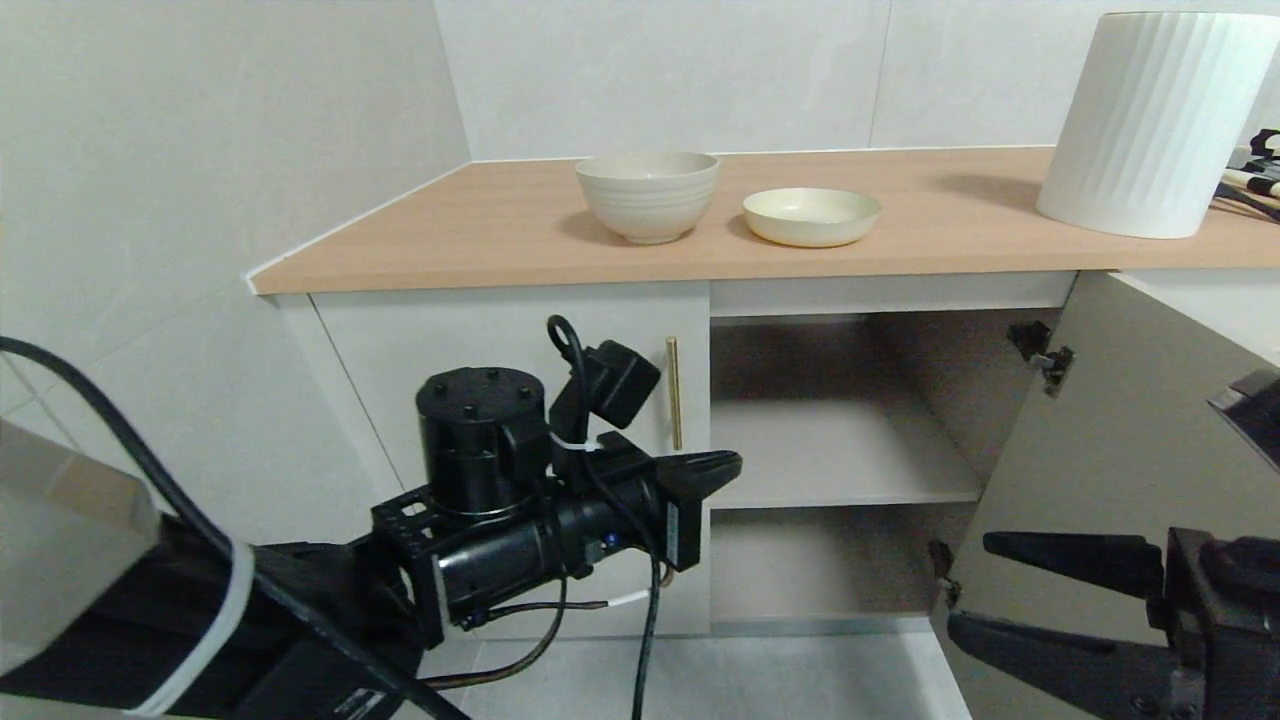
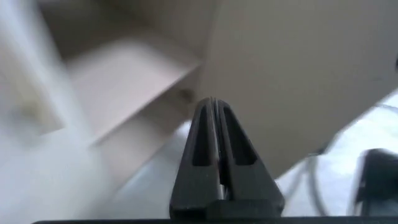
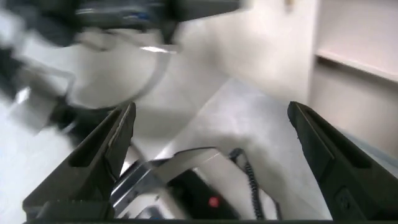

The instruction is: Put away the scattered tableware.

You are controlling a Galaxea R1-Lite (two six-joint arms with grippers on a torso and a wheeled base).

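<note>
Head view: ribbed cream bowl (image 1: 648, 195) (upright) beside shallow plate (image 1: 811, 215).

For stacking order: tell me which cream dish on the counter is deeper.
The ribbed beige bowl, on the left: tall walls, while the pale yellow round dish beside it is shallow.

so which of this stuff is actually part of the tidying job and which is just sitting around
Part of the job:
bowl and shallow dish, both on the counter
open cabinet's shelf, the likely place for them

Just lying about:
white ribbed container
small handled items beside it, too cut off to identify
</note>
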